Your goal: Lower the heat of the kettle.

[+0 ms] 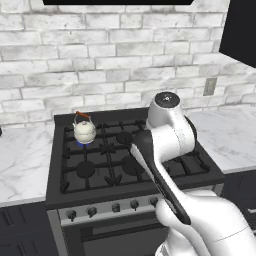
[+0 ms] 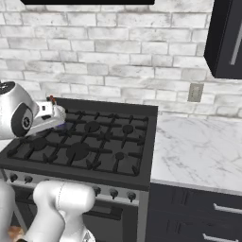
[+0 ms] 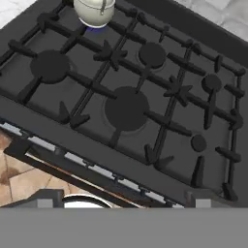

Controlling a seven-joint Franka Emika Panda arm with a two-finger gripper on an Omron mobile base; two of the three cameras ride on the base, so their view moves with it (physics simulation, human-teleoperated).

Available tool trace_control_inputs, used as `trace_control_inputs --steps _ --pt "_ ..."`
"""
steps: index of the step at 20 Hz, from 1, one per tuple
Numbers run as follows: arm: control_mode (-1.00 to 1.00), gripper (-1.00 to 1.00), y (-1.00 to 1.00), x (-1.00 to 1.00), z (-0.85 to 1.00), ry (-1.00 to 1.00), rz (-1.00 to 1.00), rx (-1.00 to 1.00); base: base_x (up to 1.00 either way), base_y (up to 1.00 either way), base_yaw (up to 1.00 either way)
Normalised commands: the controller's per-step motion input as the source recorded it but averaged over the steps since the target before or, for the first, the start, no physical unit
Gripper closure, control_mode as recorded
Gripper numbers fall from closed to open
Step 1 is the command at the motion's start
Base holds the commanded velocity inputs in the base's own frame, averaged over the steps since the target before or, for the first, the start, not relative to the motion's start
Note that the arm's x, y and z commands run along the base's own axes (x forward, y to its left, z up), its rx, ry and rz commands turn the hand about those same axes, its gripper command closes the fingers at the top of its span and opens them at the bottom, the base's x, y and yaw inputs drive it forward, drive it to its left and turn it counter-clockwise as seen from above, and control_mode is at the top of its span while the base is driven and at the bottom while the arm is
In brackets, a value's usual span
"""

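The small silvery-white kettle with its reddish-brown handle stands on the back-left burner of the black stove, over a low blue flame. In the hand view the kettle is at the top edge, with the blue flame just beneath it. My gripper hovers above the stove's front middle, well short of the kettle, open and holding nothing. A row of dark knobs runs along the front panel. In the right base view my arm hides most of the kettle; only its handle and the right side of its body show.
White marble counters flank the stove on the left and right. A brick wall with an outlet rises behind. A dark upper cabinet hangs at the right, and dark drawers sit below the counter.
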Motion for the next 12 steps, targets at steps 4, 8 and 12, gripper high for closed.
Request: trace_control_inputs --steps 4,8,12 --pt "-1.0 -1.0 0.76 0.0 -0.44 0.01 0.45 -0.33 0.0 0.0 0.0" --pt "-1.0 -1.0 0.57 -0.16 -0.44 -0.01 0.41 -0.34 0.0 0.0 0.0" --pt "-1.0 -1.0 0.45 -0.45 -0.47 -0.08 0.39 -0.33 0.0 0.0 0.0"
